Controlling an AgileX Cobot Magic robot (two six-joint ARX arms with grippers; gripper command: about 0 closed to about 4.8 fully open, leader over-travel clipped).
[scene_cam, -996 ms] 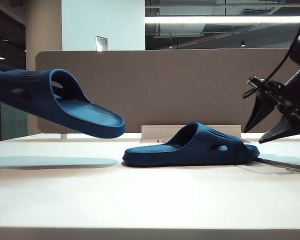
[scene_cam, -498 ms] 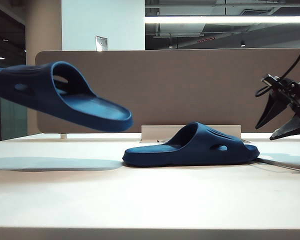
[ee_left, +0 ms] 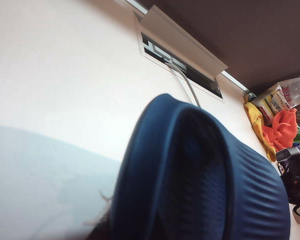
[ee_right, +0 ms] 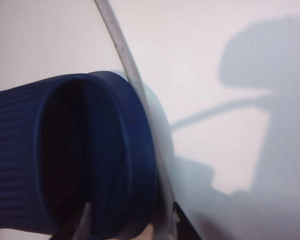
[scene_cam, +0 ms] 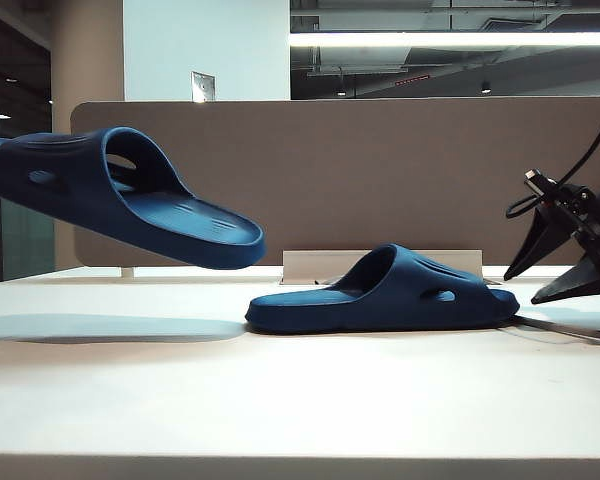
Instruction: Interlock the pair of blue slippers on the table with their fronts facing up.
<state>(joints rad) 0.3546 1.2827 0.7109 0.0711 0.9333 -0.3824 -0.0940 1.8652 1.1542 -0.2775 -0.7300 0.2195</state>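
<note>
One blue slipper [scene_cam: 120,200] hangs in the air at the left of the exterior view, tilted, its open heel end toward the middle. It fills the left wrist view [ee_left: 200,180] and hides my left gripper, which is shut on it beyond the exterior view's left edge. The other blue slipper [scene_cam: 385,295] lies sole-down on the table [scene_cam: 280,400]. My right gripper [scene_cam: 520,289] stands open just off that slipper's toe end, low over the table. In the right wrist view this slipper [ee_right: 90,155] lies close before the spread fingers [ee_right: 76,226].
A brown divider panel [scene_cam: 380,170] stands along the table's far edge, with a white cable box [scene_cam: 315,262] [ee_left: 180,50] at its foot. A grey cable [scene_cam: 570,328] [ee_right: 132,90] runs across the table past the lying slipper's toe. Coloured cloths and packets [ee_left: 280,125] lie far off.
The held slipper has shifted a little to the right and risen slightly. My right gripper has moved right and lower, its jaws as wide as before. The lying slipper has not moved.
</note>
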